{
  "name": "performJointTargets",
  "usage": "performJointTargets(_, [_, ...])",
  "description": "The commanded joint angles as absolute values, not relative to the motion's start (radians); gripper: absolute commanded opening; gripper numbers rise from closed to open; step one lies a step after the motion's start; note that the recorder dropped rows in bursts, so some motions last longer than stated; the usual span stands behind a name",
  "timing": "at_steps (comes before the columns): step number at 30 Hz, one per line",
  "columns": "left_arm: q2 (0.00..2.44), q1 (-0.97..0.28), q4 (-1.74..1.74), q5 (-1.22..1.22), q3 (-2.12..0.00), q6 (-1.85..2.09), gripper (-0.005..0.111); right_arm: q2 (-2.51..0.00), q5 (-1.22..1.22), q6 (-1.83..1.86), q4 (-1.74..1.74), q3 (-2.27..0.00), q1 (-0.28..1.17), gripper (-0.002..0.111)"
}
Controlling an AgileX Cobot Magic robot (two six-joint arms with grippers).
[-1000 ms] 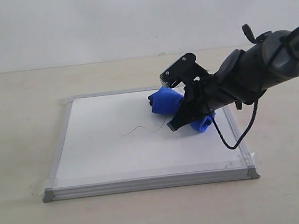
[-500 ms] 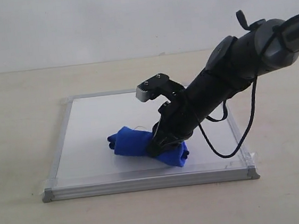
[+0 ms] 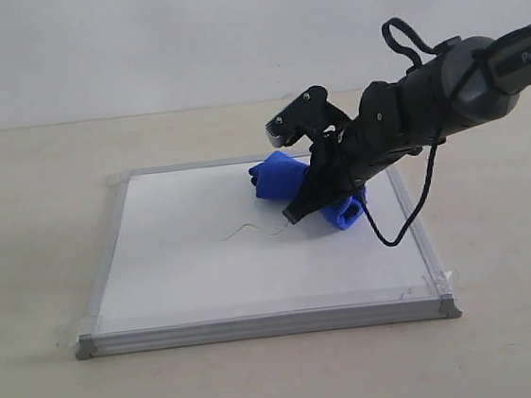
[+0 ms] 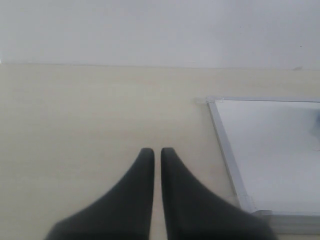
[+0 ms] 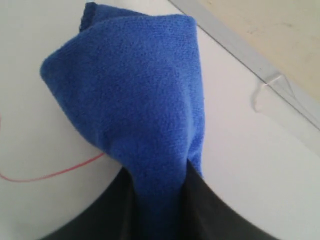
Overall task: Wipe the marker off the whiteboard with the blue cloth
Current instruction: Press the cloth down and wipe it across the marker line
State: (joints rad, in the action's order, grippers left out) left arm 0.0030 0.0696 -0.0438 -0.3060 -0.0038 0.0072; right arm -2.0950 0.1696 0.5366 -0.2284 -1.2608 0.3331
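Observation:
The whiteboard (image 3: pixel 187 264) lies flat on the tan table, with its silver frame all round. A thin wavy marker line (image 3: pixel 240 228) crosses its middle; it looks red (image 5: pixel 50 174) in the right wrist view. My right gripper (image 3: pixel 308 199) is shut on the bunched blue cloth (image 3: pixel 277 177), which rests on the board's far right part, just right of the line's end. In the right wrist view the cloth (image 5: pixel 135 90) fills the jaws (image 5: pixel 157 180). My left gripper (image 4: pixel 157 152) is shut and holds nothing, over bare table beside the board's corner (image 4: pixel 270 140).
A black cable (image 3: pixel 410 222) hangs from the right arm over the board's right edge. Clear tape (image 5: pixel 272 87) holds a board corner. A plain white wall stands behind the table.
Half a second ago the right gripper had swept the cloth down to the board's front middle, over the line. Now it is back at the far right, and the line still shows.

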Motion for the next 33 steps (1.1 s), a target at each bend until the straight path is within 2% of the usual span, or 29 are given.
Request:
performJointTargets(1, [0.000,0.071,-0.041,-0.301,0.000,0.000,0.005,-2.139,0.210,0.487,-0.120,-1.286,0.321,0.000])
performJointTargets(9, [0.000,0.071,-0.041,-0.301,0.000,0.000,0.005,-2.152,0.334,0.461,-0.124,-1.291,0.376,0.000])
performJointTargets(16, [0.000,0.071,-0.041,-0.301,0.000,0.000,0.005,-2.134,0.603,0.500,-0.117,-1.374,0.579,0.000])
performJointTargets(18, [0.000,0.071,-0.041,-0.301,0.000,0.000,0.005,-2.123,0.619,0.428,-0.010,-1.400,0.566,0.000])
performJointTargets(21, [0.000,0.071,-0.041,-0.301,0.000,0.000,0.005,-2.126,0.605,0.124,0.312,-1.421,0.473,0.000])
performJointTargets(24, [0.000,0.071,-0.041,-0.299,0.000,0.000,0.005,-2.126,0.601,-0.071,0.466,-1.421,0.378,0.000])
performJointTargets(27, [0.000,0.071,-0.041,-0.299,0.000,0.000,0.005,-2.126,0.605,-0.081,0.448,-1.419,0.355,0.000])
performJointTargets(33, [0.000,0.071,-0.041,-0.299,0.000,0.000,0.005,-2.128,0.593,0.078,0.242,-1.419,0.409,0.000])
